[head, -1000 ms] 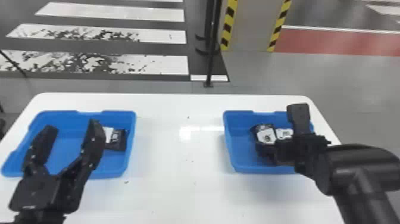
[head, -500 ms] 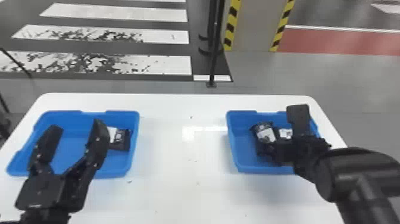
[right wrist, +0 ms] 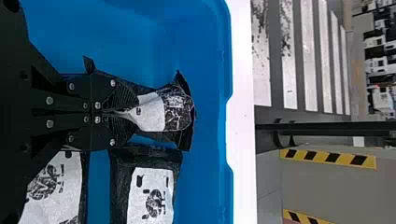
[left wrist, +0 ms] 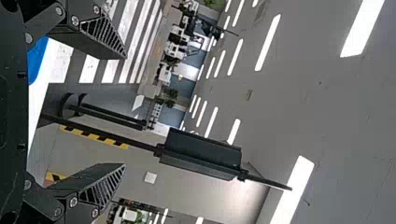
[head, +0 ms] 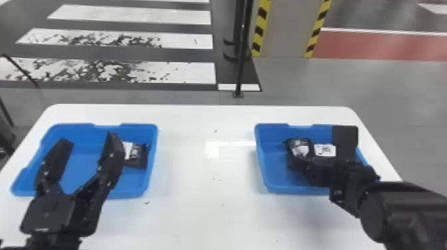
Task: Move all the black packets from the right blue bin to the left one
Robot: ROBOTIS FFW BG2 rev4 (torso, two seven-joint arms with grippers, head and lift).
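White table [head: 206, 186], open room left of the right bin [head: 262, 159]; left bin [head: 133, 192] beyond that gap. Left gripper [head: 89, 139] spread wide; right gripper [right wrist: 122, 112] clamped within the right bin on a crumpled packet [right wrist: 152, 114], neighbouring packets [right wrist: 152, 196] alongside, lone packet [head: 136, 161] in left bin. Possible slip from narrow pinch, or rim [right wrist: 227, 60] snag if low

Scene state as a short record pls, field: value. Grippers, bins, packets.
left_gripper: open, above left bin; left gripper
right_gripper: right gripper shut on black packet, at right bin
left_bin: blue bin, at least one black packet inside
right_bin: blue bin, two further black packets inside
surface: white table
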